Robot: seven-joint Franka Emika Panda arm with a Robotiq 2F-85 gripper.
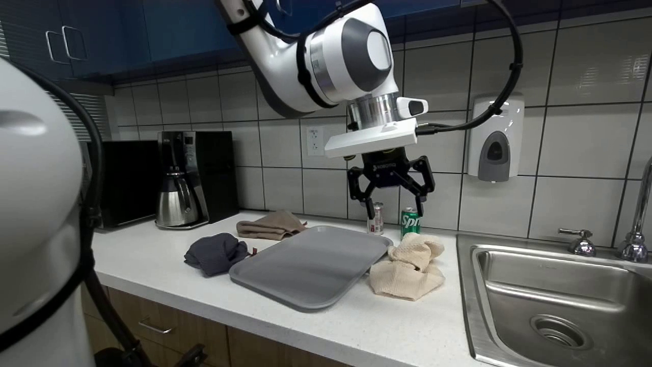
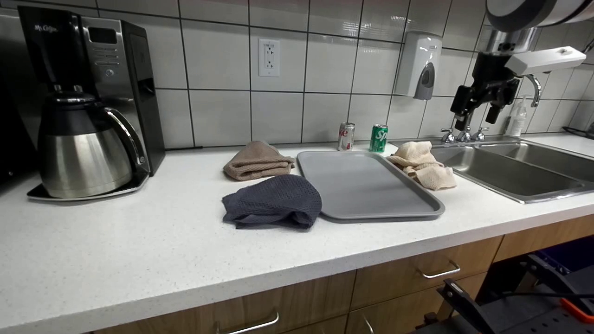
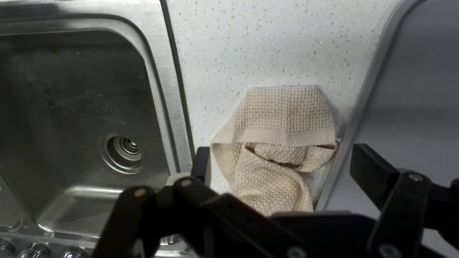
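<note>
My gripper [image 1: 395, 209] is open and empty, raised well above the counter with its fingers pointing down. It also shows in an exterior view [image 2: 475, 119] and in the wrist view [image 3: 283, 166]. A crumpled cream cloth [image 3: 283, 114] lies below it, framed between the fingers in the wrist view. The cloth [image 1: 407, 275] rests beside the right edge of a grey tray [image 1: 316, 265]. A dark blue cloth [image 2: 274, 202] and a folded brown cloth [image 2: 260, 162] lie at the tray's left side. The gripper touches nothing.
A silver and red can [image 2: 346, 137] and a green Sprite can [image 2: 378, 138] stand behind the tray near the tiled wall. A steel sink [image 1: 466, 285] with a faucet [image 1: 636, 224] lies right. A coffee maker [image 2: 134, 83] stands left. A soap dispenser [image 1: 496, 137] hangs on the wall.
</note>
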